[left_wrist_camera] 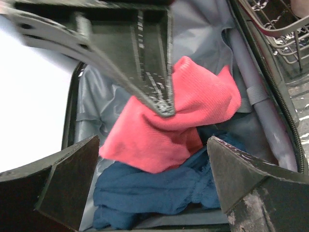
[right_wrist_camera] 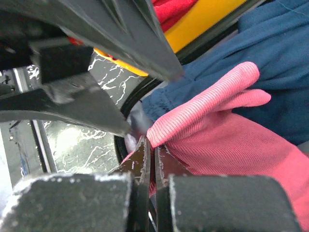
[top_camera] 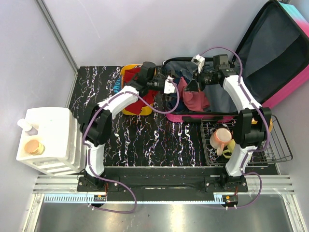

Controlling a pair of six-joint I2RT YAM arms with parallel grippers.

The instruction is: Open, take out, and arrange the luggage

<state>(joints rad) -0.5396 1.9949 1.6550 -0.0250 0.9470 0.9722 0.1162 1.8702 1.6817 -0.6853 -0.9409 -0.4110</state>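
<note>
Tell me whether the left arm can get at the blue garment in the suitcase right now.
Probably yes. The left gripper hangs open above the blue garment, much of which lies bare in the suitcase. The pink cloth that the right gripper pinches covers the rest, so the arms are close.

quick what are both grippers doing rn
Left gripper: open, holding nothing.
Right gripper: shut on the pink cloth.

That pink cloth [left_wrist_camera: 203,106] shows a ribbed knit, soft and matt, beside crumpled blue cloth [left_wrist_camera: 154,193]. The luggage [top_camera: 280,53] is lined in smooth grey fabric. The counter [top_camera: 159,140] gleams glossy black, veined white.
</note>
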